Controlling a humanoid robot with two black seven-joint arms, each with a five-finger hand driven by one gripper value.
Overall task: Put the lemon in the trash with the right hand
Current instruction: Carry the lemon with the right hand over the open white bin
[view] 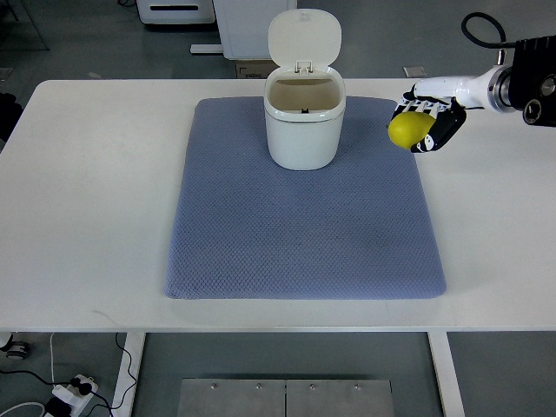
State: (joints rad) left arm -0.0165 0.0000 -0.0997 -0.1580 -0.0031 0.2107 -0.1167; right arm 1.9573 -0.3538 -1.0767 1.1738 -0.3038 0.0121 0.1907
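Currently the right robot hand (pixel 427 123) is reaching in level from the right edge, its fingers curling around the lemon (pixel 409 129) (yellow, showing at the hand's left side). Hand and lemon are hanging above the right edge of the blue mat (pixel 304 234), right of the open-lidded trash bin (pixel 303 117) on the bench (pixel 87 200).

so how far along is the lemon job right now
Done: the right hand has the lemon grasped, held over the blue mat's right edge. The trash bin stands with its lid up. Left: carry the lemon over to the opening and drop it in.
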